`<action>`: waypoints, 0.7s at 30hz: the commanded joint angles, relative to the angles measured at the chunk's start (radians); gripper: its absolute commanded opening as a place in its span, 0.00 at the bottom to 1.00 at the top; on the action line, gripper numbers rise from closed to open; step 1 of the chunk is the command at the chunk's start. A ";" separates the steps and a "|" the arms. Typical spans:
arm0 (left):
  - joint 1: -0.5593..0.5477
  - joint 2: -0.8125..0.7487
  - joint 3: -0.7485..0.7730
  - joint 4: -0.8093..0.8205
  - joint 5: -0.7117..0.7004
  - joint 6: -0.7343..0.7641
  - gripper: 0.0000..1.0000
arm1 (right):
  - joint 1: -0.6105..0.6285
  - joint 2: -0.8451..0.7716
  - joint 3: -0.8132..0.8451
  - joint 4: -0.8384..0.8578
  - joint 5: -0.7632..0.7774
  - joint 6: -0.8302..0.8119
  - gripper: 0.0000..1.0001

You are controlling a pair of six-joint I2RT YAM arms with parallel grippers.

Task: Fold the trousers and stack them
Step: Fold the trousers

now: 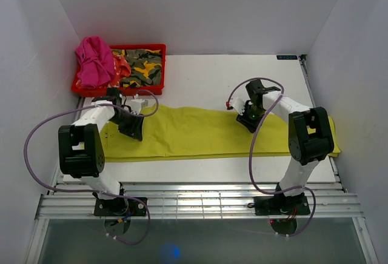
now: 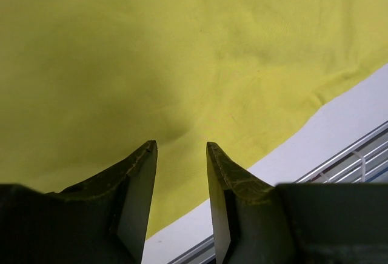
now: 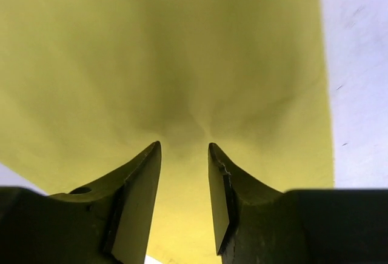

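**Covered cloth and cropped edges**

From above, the left gripper (image 1: 132, 125) and right gripper (image 1: 248, 118) hide their own fingertips and the trousers (image 1: 194, 134) beneath them. The right arm (image 1: 309, 134) covers part of the trousers near their right end. Both wrist views cut the cloth off at their top and left edges. In the red bin (image 1: 163, 67), pink cloth (image 1: 94, 61) overlaps camouflage fabric (image 1: 142, 67).

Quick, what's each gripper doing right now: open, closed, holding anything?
Left gripper: open, over the trousers, holding nothing.
Right gripper: open, over the trousers, holding nothing.
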 commanded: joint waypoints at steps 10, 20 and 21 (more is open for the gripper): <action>0.279 -0.165 0.271 -0.104 0.216 0.029 0.57 | 0.290 -0.024 0.362 -0.033 -0.308 0.215 0.64; 0.379 -0.027 0.308 -0.045 0.338 0.059 0.55 | 0.463 0.203 0.681 -0.051 -0.402 0.240 0.55; 0.406 -0.030 0.302 -0.072 0.374 0.075 0.55 | 0.490 0.194 0.643 -0.036 -0.399 0.240 0.54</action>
